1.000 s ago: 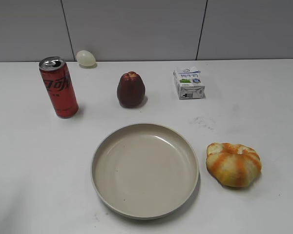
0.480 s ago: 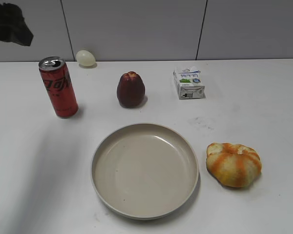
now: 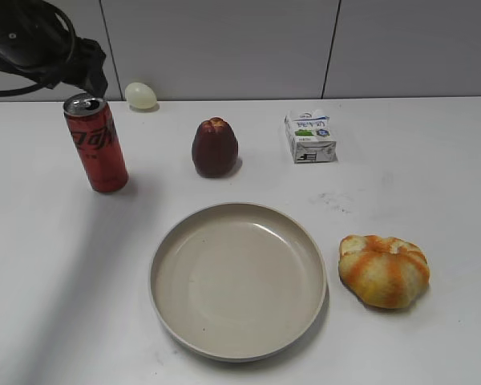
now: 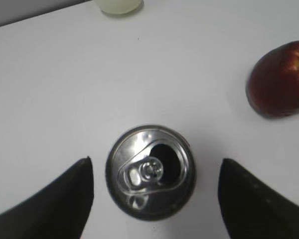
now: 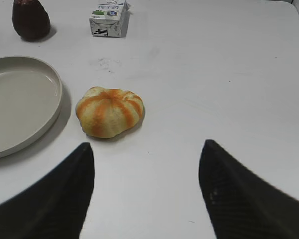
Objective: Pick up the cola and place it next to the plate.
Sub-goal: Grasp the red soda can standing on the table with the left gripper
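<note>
Cola upright on counter — left gripper above it, jaws spread, no contact, right gripper jaws spread, plate well apart.

Cola stands left of fruit, behind plate.

In the exterior view the left arm is cut off by the top left corner, but its gripper can be made out. In the left wrist view the left gripper shows only two dark fingers cut by the bottom edge, the cola shows only its silver top, the dark red fruit is clipped at the right edge, and a pale egg-shaped object at the top. In the right wrist view the plate runs off the left edge and the right gripper fingers off the bottom.
</note>
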Robot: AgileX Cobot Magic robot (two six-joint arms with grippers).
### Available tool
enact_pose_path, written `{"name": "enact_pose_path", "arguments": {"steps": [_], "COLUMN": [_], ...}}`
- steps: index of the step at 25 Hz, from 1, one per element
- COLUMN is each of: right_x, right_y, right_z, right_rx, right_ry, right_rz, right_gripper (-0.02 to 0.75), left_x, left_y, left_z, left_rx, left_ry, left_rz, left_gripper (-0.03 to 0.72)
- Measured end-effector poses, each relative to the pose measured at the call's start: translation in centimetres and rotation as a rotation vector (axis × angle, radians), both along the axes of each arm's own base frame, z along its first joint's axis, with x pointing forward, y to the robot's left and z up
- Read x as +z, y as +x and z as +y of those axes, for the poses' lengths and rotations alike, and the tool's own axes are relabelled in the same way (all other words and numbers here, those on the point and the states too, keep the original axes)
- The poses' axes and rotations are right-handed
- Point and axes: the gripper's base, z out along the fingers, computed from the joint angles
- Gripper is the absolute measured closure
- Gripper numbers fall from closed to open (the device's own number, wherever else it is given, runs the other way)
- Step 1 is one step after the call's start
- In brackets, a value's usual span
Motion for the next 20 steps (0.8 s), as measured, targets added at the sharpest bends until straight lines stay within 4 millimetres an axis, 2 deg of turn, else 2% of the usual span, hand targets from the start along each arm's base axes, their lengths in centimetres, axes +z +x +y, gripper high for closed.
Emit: {"name": "enact_pose_path", "arguments": {"steps": [3, 14, 20], "right_x": [0.0, 0.0, 0.0], "right_y": [0.0, 0.0, 0.0], "right_z": [0.0, 0.0, 0.0], "right_rx": [0.0, 0.0, 0.0], "right_ry": [0.0, 0.0, 0.0], "right_rz": [0.0, 0.0, 0.0], "right_gripper": [0.206, 0.206, 0.206], "left_x": [-1.3, -3.2, -5.0], "left_y": [0.8, 1.7, 2.1], "left_z": [-0.2, -0.5, -0.6], "left_rx": [-0.001, 0.001, 0.0], "left_ry": [0.007, 0.01, 0.025], "left_rz": [0.003, 0.011, 0.057], "left_gripper": [0.095, 0.095, 0.097]}}
